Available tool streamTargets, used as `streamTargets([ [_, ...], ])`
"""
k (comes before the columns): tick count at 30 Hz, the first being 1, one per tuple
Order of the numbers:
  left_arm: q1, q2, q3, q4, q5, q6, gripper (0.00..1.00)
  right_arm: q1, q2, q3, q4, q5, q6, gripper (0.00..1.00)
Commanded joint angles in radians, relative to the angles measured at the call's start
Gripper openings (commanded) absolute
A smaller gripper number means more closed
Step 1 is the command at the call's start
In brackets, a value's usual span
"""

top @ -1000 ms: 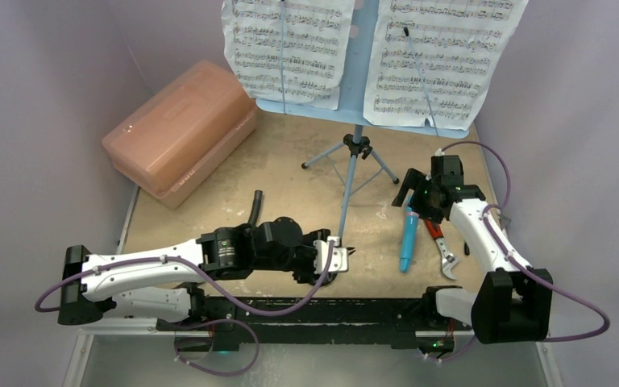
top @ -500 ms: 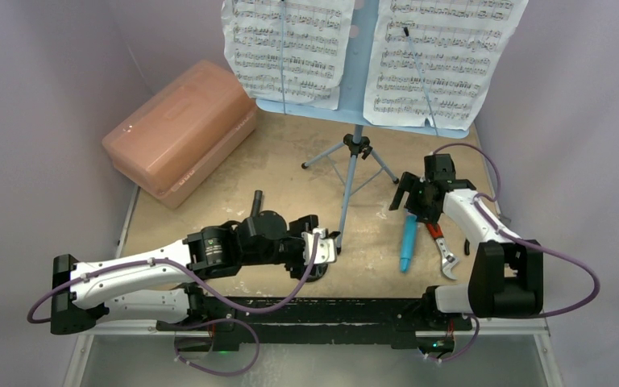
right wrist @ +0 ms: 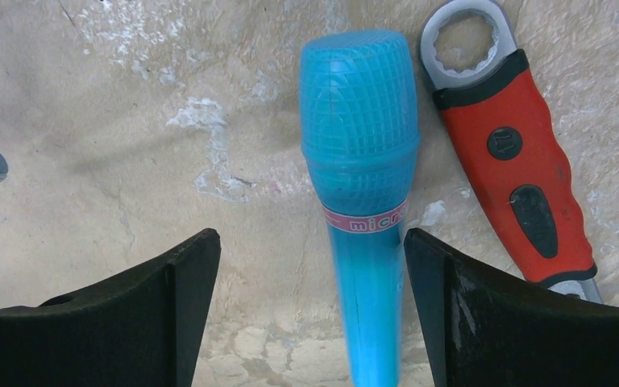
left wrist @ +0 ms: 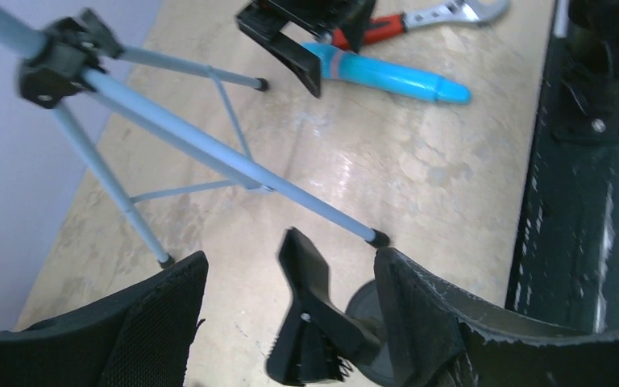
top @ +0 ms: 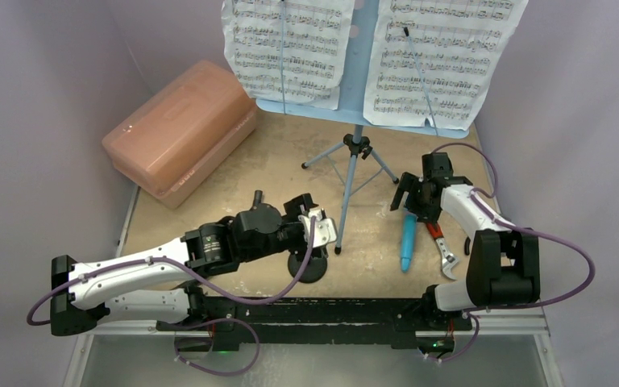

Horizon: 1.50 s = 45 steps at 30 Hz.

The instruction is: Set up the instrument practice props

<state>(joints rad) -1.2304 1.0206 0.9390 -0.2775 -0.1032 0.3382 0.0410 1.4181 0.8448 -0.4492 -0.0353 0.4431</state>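
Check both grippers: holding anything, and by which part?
Nothing held: left gripper open around the clip of the mic stand, right gripper open astride the microphone, gaps both sides.

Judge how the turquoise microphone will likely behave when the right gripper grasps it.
The microphone looks like smooth, round plastic, so it may roll or slip sideways if nudged. Slim and probably hollow, it is likely light. The right gripper straddles it, open.

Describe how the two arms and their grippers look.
Both arms have white link shells and black joint housings. A purple cable loops along the left arm, another along the right arm. The left gripper and right gripper have black, wedge-shaped fingers.
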Motion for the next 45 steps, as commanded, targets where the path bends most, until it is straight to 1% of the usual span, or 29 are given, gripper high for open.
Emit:
streamTargets([
  [1,0.005,0.012,0.084,0.109,-0.133,-0.089,0.74,0.005,-0.004,0.047,0.004,0.032,-0.016,0.87],
  [10,0.005,0.024,0.065,0.178,-0.262,-0.205,0.73,0.006,0.030,0.054,0.014,0.082,-0.047,0.85],
  [18,0.006,0.022,0.056,0.203,-0.349,-0.295,0.73,0.006,0.113,0.051,0.075,0.120,-0.079,0.67],
  [19,0.006,0.020,0.053,0.210,-0.351,-0.299,0.73,0.005,0.121,0.052,0.078,0.120,-0.084,0.64],
  [20,0.006,0.018,0.049,0.216,-0.352,-0.303,0.73,0.005,0.129,0.051,0.083,0.120,-0.087,0.59],
  [24,0.006,0.019,0.048,0.227,-0.357,-0.313,0.73,0.006,0.140,0.052,0.092,0.140,-0.100,0.46],
  [29,0.006,0.021,0.046,0.241,-0.359,-0.331,0.73,0.006,0.099,0.068,0.081,0.141,-0.106,0.26],
  [31,0.006,0.023,0.039,0.250,-0.359,-0.331,0.73,0.006,0.066,0.073,0.074,0.141,-0.102,0.14],
  [33,0.005,0.027,0.034,0.261,-0.355,-0.365,0.73,0.005,0.026,0.078,0.064,0.137,-0.091,0.01],
  [35,0.006,0.031,0.032,0.263,-0.346,-0.382,0.73,0.006,-0.023,0.075,0.055,0.126,-0.069,0.00],
  [36,0.006,0.036,0.029,0.296,-0.341,-0.391,0.73,0.006,-0.052,0.070,0.050,0.120,-0.053,0.00],
  [41,0.007,0.073,0.029,0.346,-0.319,-0.449,0.73,0.006,-0.200,0.052,0.043,0.093,0.032,0.00],
  [45,0.008,0.105,0.018,0.407,-0.273,-0.504,0.73,0.006,-0.321,0.042,0.049,0.072,0.072,0.00],
])
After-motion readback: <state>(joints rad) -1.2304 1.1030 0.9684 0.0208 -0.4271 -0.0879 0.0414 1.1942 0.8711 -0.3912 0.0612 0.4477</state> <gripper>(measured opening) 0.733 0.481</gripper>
